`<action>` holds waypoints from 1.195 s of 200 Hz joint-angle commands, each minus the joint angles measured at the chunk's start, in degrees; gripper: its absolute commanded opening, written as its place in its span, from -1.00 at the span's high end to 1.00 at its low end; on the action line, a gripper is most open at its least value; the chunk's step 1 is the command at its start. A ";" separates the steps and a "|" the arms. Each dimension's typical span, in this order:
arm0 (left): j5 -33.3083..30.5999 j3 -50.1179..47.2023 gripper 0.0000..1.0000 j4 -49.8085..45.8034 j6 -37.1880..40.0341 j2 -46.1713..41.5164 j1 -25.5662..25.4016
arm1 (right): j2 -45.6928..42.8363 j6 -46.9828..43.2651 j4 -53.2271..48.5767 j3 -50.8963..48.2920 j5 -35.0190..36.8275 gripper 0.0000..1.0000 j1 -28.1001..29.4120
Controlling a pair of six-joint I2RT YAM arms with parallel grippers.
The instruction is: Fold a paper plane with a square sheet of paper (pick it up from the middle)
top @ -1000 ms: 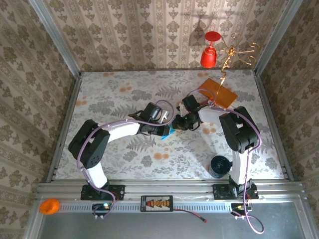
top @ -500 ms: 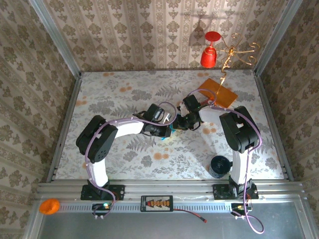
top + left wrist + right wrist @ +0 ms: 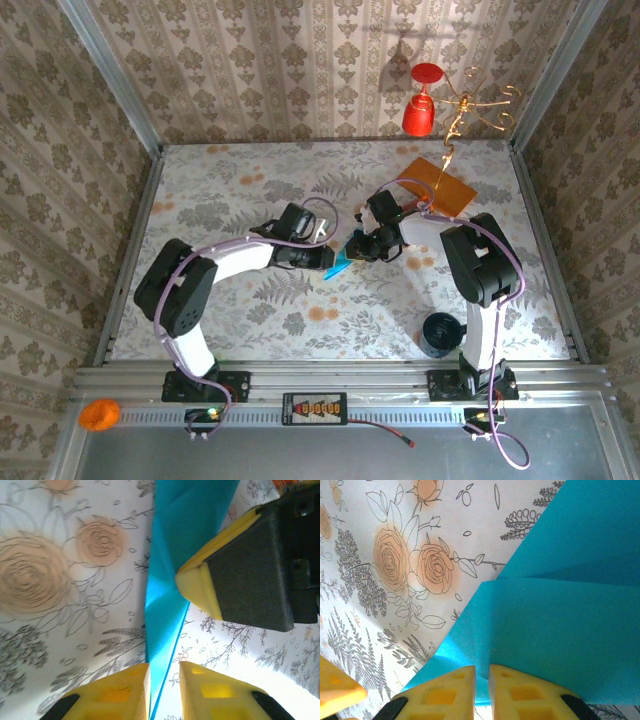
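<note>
On the metal rail at the near edge sit a small orange ball (image 3: 98, 413), left of the left arm base, and a black box with a row of yellow-orange marks (image 3: 315, 408), between the two arm bases. Just beyond the right base, a dark round container (image 3: 437, 334) stands on the floral-patterned table (image 3: 230, 190).

At mid-table the two arms reach inward and meet over the thin teal-blue paper sheet (image 3: 338, 266), which is creased into overlapping angled flaps. It sits between the two grippers, slightly right of centre.

The left gripper (image 3: 164, 672) has its yellow fingers narrowly apart. The sheet's long folded edge runs down into the gap against one finger, with bare tabletop showing beside the other. The right gripper (image 3: 482, 672) is pressed on the paper. In its wrist view the fingers are drawn almost together with teal filling the slit, and the folded flaps spread out just ahead of them. In the left wrist view, a yellow pad of that right gripper presses on the sheet's edge.

Farther back on the right lies a flat orange rectangular card (image 3: 440, 183), apart from the paper. At the papered back wall are a red goblet-shaped object (image 3: 422, 112) and a curled gold wire piece (image 3: 470, 105).
</note>
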 commanded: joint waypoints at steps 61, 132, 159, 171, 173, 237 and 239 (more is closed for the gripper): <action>4.80 -1.95 0.45 2.59 -2.87 1.95 0.51 | -2.13 1.05 2.30 -0.76 -5.15 0.57 -0.37; 3.59 -1.04 0.57 0.46 -1.41 3.72 0.01 | -2.95 1.78 3.61 -1.19 -5.77 0.56 -0.47; 3.40 -0.86 0.63 -0.09 -0.58 4.23 -0.17 | -3.09 1.78 3.69 -1.22 -5.54 0.56 -0.36; 3.40 -0.88 0.66 -0.18 -0.29 4.36 -0.18 | -3.02 1.94 3.63 -1.19 -5.34 0.56 -0.48; 3.40 -0.90 0.66 -0.18 -0.30 4.36 -0.17 | -3.00 1.88 3.54 -1.24 -5.34 0.56 -0.48; 3.03 -0.82 0.72 -0.64 0.47 5.38 -0.43 | -3.06 2.03 3.45 -1.16 -5.16 0.56 -0.48; 2.98 -0.83 0.72 -0.63 0.43 5.43 -0.41 | -3.01 2.08 3.43 -1.19 -5.18 0.56 -0.46</action>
